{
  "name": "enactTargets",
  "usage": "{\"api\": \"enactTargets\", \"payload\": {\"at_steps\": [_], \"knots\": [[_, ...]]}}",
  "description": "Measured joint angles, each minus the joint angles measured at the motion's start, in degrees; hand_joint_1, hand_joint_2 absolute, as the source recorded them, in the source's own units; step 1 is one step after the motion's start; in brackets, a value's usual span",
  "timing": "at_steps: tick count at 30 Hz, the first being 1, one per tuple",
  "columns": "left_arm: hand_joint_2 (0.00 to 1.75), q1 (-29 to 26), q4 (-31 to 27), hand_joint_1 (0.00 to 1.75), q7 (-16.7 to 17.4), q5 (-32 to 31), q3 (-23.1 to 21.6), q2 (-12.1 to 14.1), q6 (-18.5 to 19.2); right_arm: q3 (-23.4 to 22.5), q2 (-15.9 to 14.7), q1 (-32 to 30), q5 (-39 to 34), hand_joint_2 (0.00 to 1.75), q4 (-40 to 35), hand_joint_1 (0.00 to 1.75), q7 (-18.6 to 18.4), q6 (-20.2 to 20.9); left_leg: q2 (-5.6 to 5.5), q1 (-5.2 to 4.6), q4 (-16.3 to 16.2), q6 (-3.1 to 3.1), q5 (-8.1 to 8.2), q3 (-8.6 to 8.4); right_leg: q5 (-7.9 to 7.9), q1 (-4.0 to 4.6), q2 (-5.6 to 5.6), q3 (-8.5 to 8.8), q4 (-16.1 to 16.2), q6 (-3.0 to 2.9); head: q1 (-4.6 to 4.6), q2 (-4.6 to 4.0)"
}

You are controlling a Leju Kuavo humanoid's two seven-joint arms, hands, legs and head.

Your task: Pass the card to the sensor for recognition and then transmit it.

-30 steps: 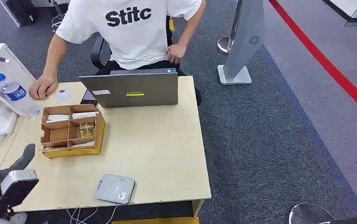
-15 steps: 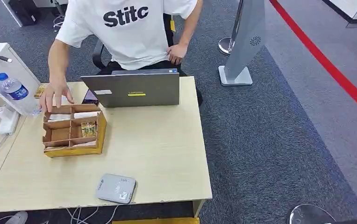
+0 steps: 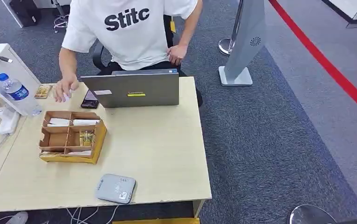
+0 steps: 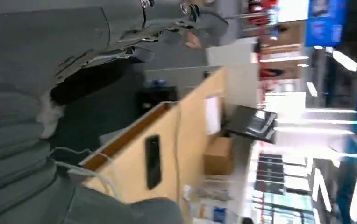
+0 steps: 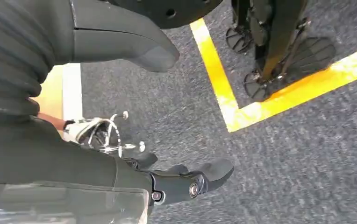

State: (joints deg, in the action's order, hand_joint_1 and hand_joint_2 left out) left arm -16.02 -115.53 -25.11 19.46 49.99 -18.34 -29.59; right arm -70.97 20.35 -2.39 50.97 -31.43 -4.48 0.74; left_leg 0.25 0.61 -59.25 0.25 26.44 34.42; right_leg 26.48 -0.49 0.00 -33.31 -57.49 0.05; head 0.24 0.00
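At the desk, the grey sensor lies near the front edge of the table, while the card cannot be picked out with certainty, perhaps among the pale slips in the far compartments of the cardboard box. Your right hand hangs over carpet, fingers apart and empty; the left hand's fingers cannot be told. Bring an arm over the box first, well apart from the person's hand beside the laptop.
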Motion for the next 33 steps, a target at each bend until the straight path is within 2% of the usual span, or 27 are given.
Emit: {"api": "enactTargets", "payload": {"at_steps": [3, 7, 9, 11, 15, 17, 20, 24, 26, 28, 33], "knots": [[1.75, 3.1, 9.0, 0.0, 5.7, -2.1, 5.9, 0.0, 2.5, 0.2, 0.0, 0.1, 1.5, 1.75, -0.6, 0.0, 0.8, 1.2, 0.01, 0.0, 0.0, 0.0, 0.0, -0.05, 0.0, 0.0, 0.01, 0.03, 0.0, 0.0, 0.02, 0.0], [1.75, 7.5, 22.6, 0.0, 8.4, -12.0, 13.7, 0.4, 6.2, 0.1, 0.0, 0.3, 3.3, 1.75, -1.0, 0.0, 1.5, 1.7, 0.01, -0.04, 0.0, 0.01, 0.0, -0.11, 0.0, -0.01, 0.01, 0.02, 0.0, 0.0, 0.02, 0.0], [1.75, 9.5, 29.3, 0.0, 8.6, -16.7, 16.3, 0.8, 7.3, -0.2, 0.0, 0.5, 3.9, 1.75, -1.0, 0.0, 1.7, 1.6, -0.02, -0.07, 0.0, 0.03, 0.0, -0.09, 0.01, -0.04, -0.03, 0.02, 0.0, 0.02, 0.02, 0.0], [1.75, 10.9, 34.8, 0.0, 8.3, -18.1, 18.4, 1.2, 7.8, -0.5, 0.1, 0.7, 4.0, 1.75, -1.0, 0.0, 1.9, 1.5, -0.02, -0.07, 0.0, 0.05, 0.02, -0.09, 0.01, -0.04, -0.03, 0.02, 0.0, 0.03, 0.02, 0.0], [1.75, 12.9, 40.2, 0.0, 8.1, -18.8, 20.9, 1.2, 8.0, -0.8, 0.1, 0.8, 4.0, 1.75, -1.0, 0.0, 1.9, 1.5, -0.02, -0.08, 0.0, 0.06, 0.01, -0.07, -0.01, -0.04, -0.03, 0.08, 0.0, 0.05, 0.0, 0.0], [1.75, 13.5, 41.7, 0.0, 8.5, -19.3, 21.6, 1.2, 8.3, -0.8, 0.1, 0.8, 4.0, 1.75, -1.0, 0.0, 1.9, 1.5, -0.03, -0.08, 0.0, 0.06, 0.01, -0.06, -0.01, -0.04, -0.04, 0.08, 0.0, 0.05, 0.0, 0.0], [1.75, 14.1, 45.5, 0.0, 13.0, -24.5, 22.1, 1.4, 9.2, -1.0, 0.1, 1.0, 4.9, 1.75, -1.0, 0.0, 2.1, 1.3, -0.02, -0.09, 0.0, 0.06, 0.02, -0.06, -0.01, -0.06, -0.04, 0.08, 0.0, 0.05, -0.02, 0.0], [1.75, 15.1, 57.0, 0.0, 16.8, -30.6, 22.4, 2.9, 13.3, -1.8, 0.1, 1.2, 6.3, 1.75, -1.1, 0.0, 2.4, 1.6, -0.02, -0.07, 0.0, 0.06, 0.01, -0.09, -0.01, -0.07, -0.03, 0.08, 0.0, 0.04, -0.02, 0.0], [1.75, 15.2, 63.5, 0.0, 17.7, -38.9, 21.9, 3.9, 14.7, -2.3, 0.1, 1.3, 6.9, 1.75, -1.1, 0.0, 2.4, 1.6, -0.01, -0.09, 0.0, 0.05, 0.01, -0.12, -0.01, -0.07, -0.02, 0.05, 0.0, 0.04, 0.0, 0.0], [1.75, 15.1, 70.5, 0.0, 18.3, -49.6, 19.8, 5.0, 14.2, -2.9, 0.1, 1.5, 7.0, 1.75, -1.1, 0.0, 2.4, 1.5, -0.01, -0.08, 0.0, 0.06, 0.01, -0.09, -0.01, -0.07, -0.02, 0.06, 0.0, 0.05, 0.04, 0.0], [1.75, 14.7, 80.7, 0.0, 19.7, -62.0, 14.3, 6.3, 16.3, -3.7, 0.1, 1.8, 6.8, 1.75, -1.1, 0.0, 2.2, 1.5, 0.0, -0.1, 0.0, 0.08, 0.04, -0.07, -0.01, -0.07, -0.02, 0.06, 0.0, 0.05, -0.02, 0.0]]}}
